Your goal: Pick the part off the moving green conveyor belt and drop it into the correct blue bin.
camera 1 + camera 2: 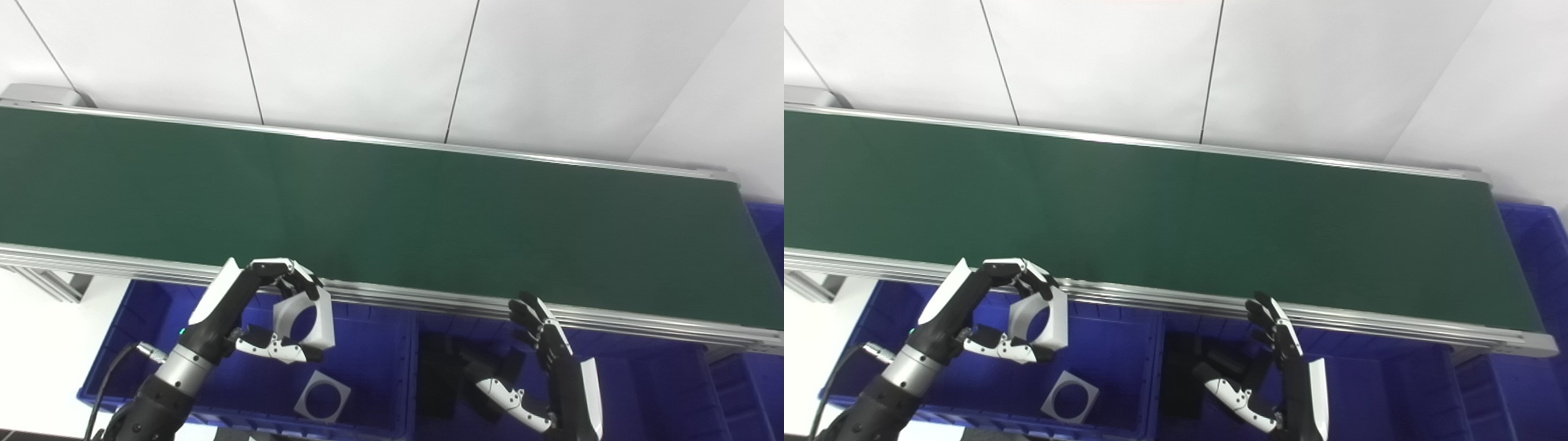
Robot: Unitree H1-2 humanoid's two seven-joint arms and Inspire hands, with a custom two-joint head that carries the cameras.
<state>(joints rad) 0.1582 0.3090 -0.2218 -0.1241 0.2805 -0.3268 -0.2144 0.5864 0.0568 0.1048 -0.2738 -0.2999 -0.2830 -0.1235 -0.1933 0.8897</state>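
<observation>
While the left hand (269, 312) hangs over the left blue bin (380, 392), it pinches a white square part with a round hole (304, 318): fingers curl over the part's top edge, thumb presses up at its bottom edge, so the part sits upright between them, hole facing the camera. Part is off the belt, above the bin's inside, near the belt's front rail.

Below it, on the bin floor, a second white square plate with a round hole (322, 397) lies flat, apart from the hand.

Right hand (539, 367) is over the neighbouring bin (649, 392), holding nothing: fingers straight and spread a little, pointing up toward the rail, thumb stuck out to the left. Under it in that bin lie dark parts (441, 373); shapes too dark to tell.

Beyond both hands: the silver front rail (429, 300), then the green belt (392, 208), running left to right across the view. Another blue bin (768, 226) sits at the belt's right end. White panelled wall (367, 61) behind.
</observation>
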